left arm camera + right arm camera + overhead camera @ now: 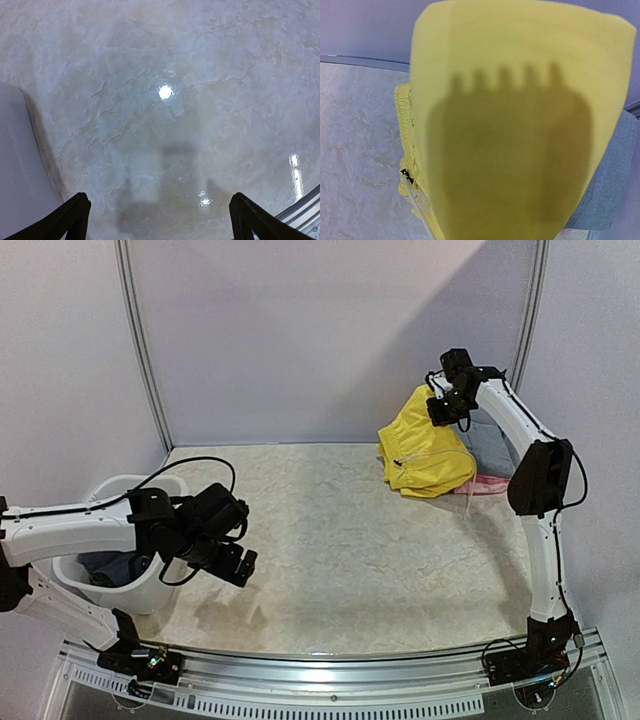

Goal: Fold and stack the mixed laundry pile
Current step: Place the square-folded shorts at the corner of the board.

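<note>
Yellow shorts (425,455) are held clenched at two o'clock by the right gripper (441,408); the hanging edge should be taken by the released left gripper (243,565).

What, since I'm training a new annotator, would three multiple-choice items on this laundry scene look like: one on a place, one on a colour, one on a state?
1. Where does the white tub stand?
A. Far right corner
B. Near left edge, beside the left arm
C. Middle of the table

2. What colour are the shorts that the right jaws hold up by an edge?
A. Yellow
B. Olive green
C. Red

3. How do the left jaws stand?
A. Shut on cloth
B. Shut on nothing
C. Open over bare table

Answers:
1 B: the top view shows the tub at the left, against the left arm.
2 A: bright yellow cloth fills the right wrist view.
3 C: the left wrist view shows both fingers wide apart with only tabletop between them.
</note>
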